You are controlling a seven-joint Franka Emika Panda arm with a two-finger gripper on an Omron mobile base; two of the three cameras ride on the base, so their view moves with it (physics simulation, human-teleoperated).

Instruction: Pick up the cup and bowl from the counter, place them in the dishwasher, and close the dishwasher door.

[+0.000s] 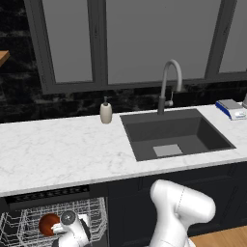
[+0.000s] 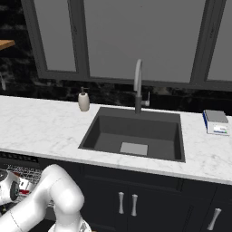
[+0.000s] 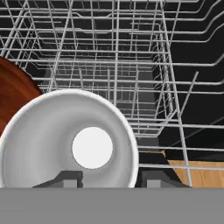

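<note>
My gripper [image 3: 109, 179] is down inside the dishwasher's white wire rack [image 3: 131, 78], its jaws open. The cup [image 3: 70, 140] stands right under it, white inside facing the camera; one fingertip [image 3: 65, 178] is over its mouth and the other outside its rim. The reddish-brown bowl [image 3: 13, 96] lies against the cup's left side. In the left base view the bowl [image 1: 46, 224] rests in the rack [image 1: 19, 226] beside my hand [image 1: 67, 231], under the white marble counter [image 1: 58, 149]. The dishwasher door is out of view.
A dark sink [image 1: 173, 135] with a grey faucet [image 1: 169, 82] is set into the counter. A beige soap dispenser [image 1: 105, 112] stands left of the sink. A blue and white object [image 1: 231, 108] lies at the far right. Dark cabinet fronts [image 2: 136, 199] run below.
</note>
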